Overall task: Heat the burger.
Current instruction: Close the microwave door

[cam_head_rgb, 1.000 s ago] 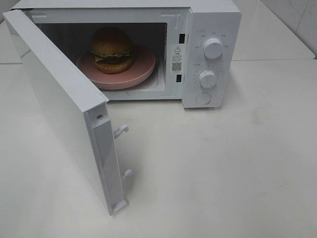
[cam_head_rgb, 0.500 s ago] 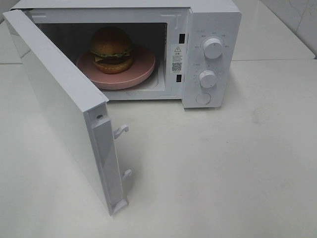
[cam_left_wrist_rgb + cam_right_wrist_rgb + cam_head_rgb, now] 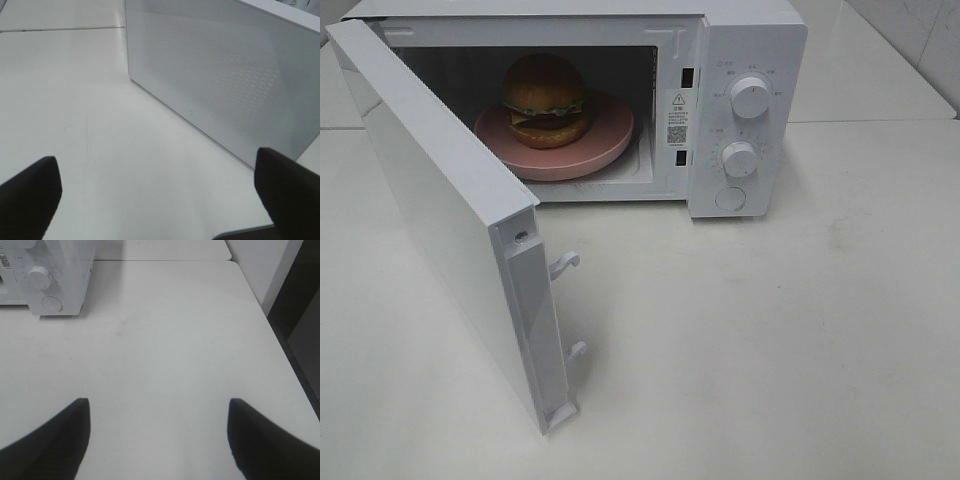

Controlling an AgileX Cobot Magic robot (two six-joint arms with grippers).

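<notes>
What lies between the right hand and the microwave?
Nothing but bare white table. The right wrist view shows it running from the open right hand to the microwave.

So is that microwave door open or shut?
Open: the door stands wide out, showing the burger on its pink plate inside.

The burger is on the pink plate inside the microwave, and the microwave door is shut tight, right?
Not quite. The door is not shut: it is swung wide open, as the exterior high view shows. The rest is right: the burger sits on the pink plate inside the microwave.
</notes>
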